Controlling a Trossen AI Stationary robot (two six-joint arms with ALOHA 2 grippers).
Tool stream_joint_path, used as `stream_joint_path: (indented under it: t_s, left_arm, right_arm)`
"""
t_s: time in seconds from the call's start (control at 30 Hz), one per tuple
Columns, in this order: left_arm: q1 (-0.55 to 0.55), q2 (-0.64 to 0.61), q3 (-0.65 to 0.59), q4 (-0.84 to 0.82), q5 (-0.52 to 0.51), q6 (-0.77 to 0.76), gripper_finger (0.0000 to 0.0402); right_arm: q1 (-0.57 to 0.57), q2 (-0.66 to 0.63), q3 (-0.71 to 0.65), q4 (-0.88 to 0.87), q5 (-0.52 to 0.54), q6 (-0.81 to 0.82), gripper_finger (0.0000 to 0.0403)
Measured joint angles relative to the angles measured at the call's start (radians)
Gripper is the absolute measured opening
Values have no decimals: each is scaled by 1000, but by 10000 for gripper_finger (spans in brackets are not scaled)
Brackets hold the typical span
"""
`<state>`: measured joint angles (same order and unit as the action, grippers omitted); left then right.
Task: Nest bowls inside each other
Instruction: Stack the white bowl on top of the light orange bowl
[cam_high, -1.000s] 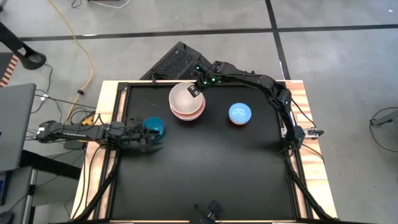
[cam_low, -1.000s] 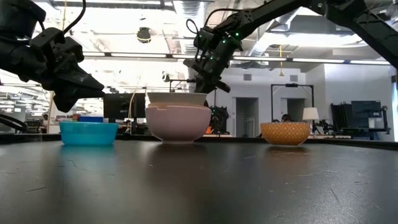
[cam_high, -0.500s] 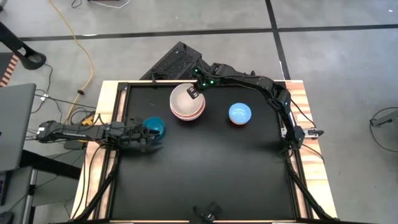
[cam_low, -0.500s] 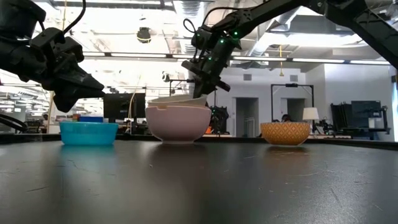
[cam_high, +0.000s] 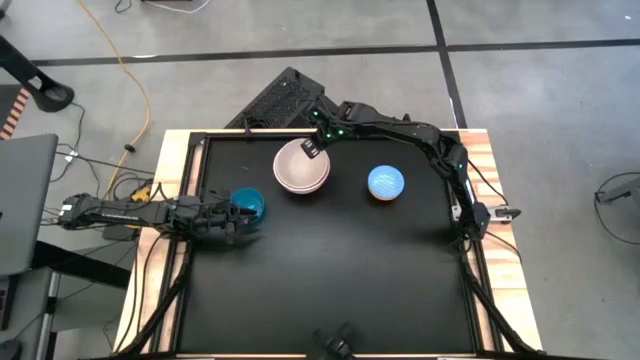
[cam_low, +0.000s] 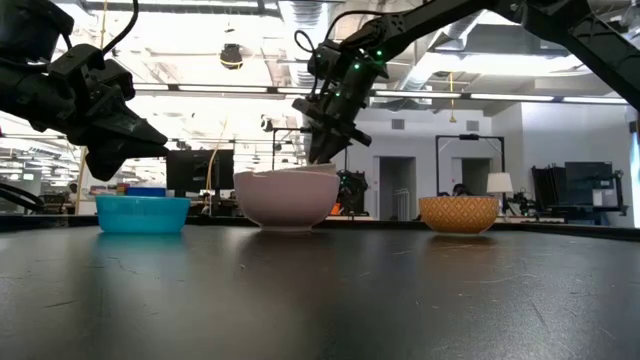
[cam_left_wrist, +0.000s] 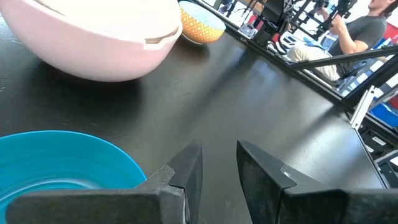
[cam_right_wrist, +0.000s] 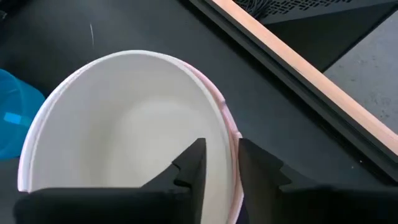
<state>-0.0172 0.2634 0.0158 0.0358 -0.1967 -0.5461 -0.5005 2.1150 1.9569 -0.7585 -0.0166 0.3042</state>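
A white bowl (cam_high: 300, 166) sits nested level inside a pink bowl (cam_low: 287, 198) at the table's far middle. My right gripper (cam_right_wrist: 221, 146) is open just above the stack's far right rim (cam_right_wrist: 219, 118), one finger inside the rim line and one outside, clear of it. A light blue bowl (cam_high: 386, 183) with an orange outside (cam_low: 458, 213) stands to the right of the stack. A teal bowl (cam_high: 250, 203) stands at the left. My left gripper (cam_left_wrist: 219, 146) hovers open above and beside the teal bowl (cam_left_wrist: 56, 162), with nothing between its fingers.
The near half of the black table (cam_high: 330, 280) holds nothing. Wooden borders (cam_high: 480, 150) run along the table's left and right sides. A dark keyboard-like object (cam_high: 278, 100) lies on the floor past the far edge. A person (cam_left_wrist: 364, 28) sits in the room beyond.
My right gripper has opened and let go of the white bowl. The bowl, held raised and then tilted above the pink bowl, has dropped into it and now sits level, only its rim showing above the pink rim.
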Motion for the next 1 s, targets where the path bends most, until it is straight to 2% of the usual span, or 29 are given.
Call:
stream_joint_path:
  t_s: [0.23, 0.43, 0.73, 1.0]
  left_arm:
    - [0, 0, 0, 0, 0, 1, 88]
    - [0, 0, 0, 0, 0, 3, 88]
    - [0, 0, 0, 0, 0, 3, 88]
    - [0, 0, 0, 0, 0, 15, 88]
  right_arm:
    - [-32, -4, 28, -77, -2, -43, 177]
    - [-20, -4, 34, -134, -44, -78, 193]
    - [53, -14, 34, -108, -48, -138, 159]
    - [33, -13, -23, -72, -39, -108, 95]
